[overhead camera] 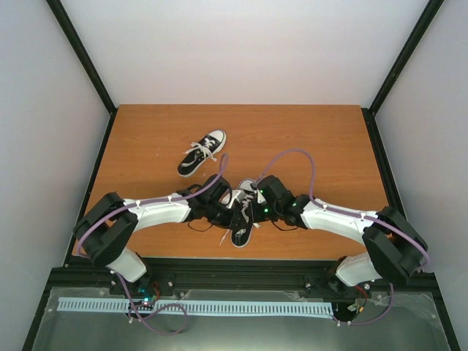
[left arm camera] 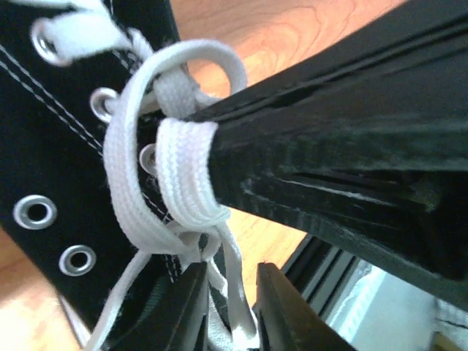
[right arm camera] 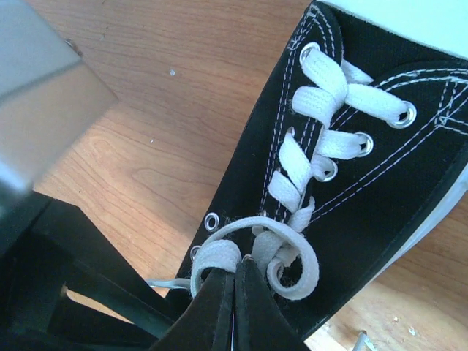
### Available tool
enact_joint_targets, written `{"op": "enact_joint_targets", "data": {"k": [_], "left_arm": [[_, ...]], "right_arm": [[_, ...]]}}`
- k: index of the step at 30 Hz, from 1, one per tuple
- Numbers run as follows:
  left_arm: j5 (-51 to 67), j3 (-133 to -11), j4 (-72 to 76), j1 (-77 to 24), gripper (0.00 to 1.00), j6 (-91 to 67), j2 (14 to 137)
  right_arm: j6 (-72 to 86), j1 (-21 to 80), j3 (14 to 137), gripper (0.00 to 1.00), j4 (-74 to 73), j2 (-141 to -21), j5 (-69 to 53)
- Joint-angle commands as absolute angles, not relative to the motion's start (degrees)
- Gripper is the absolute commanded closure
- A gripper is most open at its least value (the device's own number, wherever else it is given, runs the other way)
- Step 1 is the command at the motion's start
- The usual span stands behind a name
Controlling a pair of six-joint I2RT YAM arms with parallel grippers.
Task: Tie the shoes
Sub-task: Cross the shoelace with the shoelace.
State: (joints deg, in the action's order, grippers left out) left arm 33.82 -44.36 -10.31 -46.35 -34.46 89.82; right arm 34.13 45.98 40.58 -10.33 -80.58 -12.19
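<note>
Right claw (right arm camera: 235,269) closed tight, white lace loop (right arm camera: 219,252) wound round its tip, likely to hold loop open for knot. Left claw (left arm camera: 232,274) narrow, lace ends (left arm camera: 235,252) between its fingers (left arm camera: 183,311); cannot tell if pinched. Black sneaker (overhead camera: 243,212) under both claws; other sneaker (overhead camera: 202,152) beyond left claw on desk (overhead camera: 314,131).

Wooden bench (overhead camera: 329,146) here, far sneaker (overhead camera: 202,153) lying angled near the middle, near sneaker (overhead camera: 242,230) close to the front edge.
</note>
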Motion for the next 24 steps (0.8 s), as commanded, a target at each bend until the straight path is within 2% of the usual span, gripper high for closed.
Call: {"op": "enact_joint_targets", "data": {"k": [1, 3, 7, 9, 11, 15, 24], "left_arm": [[28.58, -45.25, -11.7, -46.85, 0.75, -34.07, 84.25], [25.06, -45.61, -14.28, -46.76, 0.63, -33.11, 80.63], [21.05, -45.82, -17.22, -46.08, 0.5, -32.88, 76.25], [20.67, -45.92, -17.18, -45.32, 0.48, -33.25, 76.14], [21.14, -46.0, -16.77, -44.47, 0.48, -33.44, 77.4], [24.91, -45.57, -13.92, -43.04, 0.56, -34.45, 80.97], [27.56, -46.96, -10.46, -42.75, 0.6, -34.56, 86.01]], "right_arm": [[34.9, 46.41, 39.33, 0.97, -8.62, -79.67, -11.22], [35.34, 46.41, 38.55, 0.97, -8.62, -78.95, -10.63], [36.01, 46.41, 37.51, 0.97, -8.45, -77.98, -10.41], [36.17, 46.41, 37.29, 0.97, -8.52, -77.92, -10.16], [36.29, 46.41, 37.23, 0.97, -8.26, -77.98, -10.19], [36.38, 46.41, 37.22, 0.97, -7.86, -78.35, -10.27], [36.38, 46.41, 37.19, 0.97, -7.38, -78.66, -10.6]]}}
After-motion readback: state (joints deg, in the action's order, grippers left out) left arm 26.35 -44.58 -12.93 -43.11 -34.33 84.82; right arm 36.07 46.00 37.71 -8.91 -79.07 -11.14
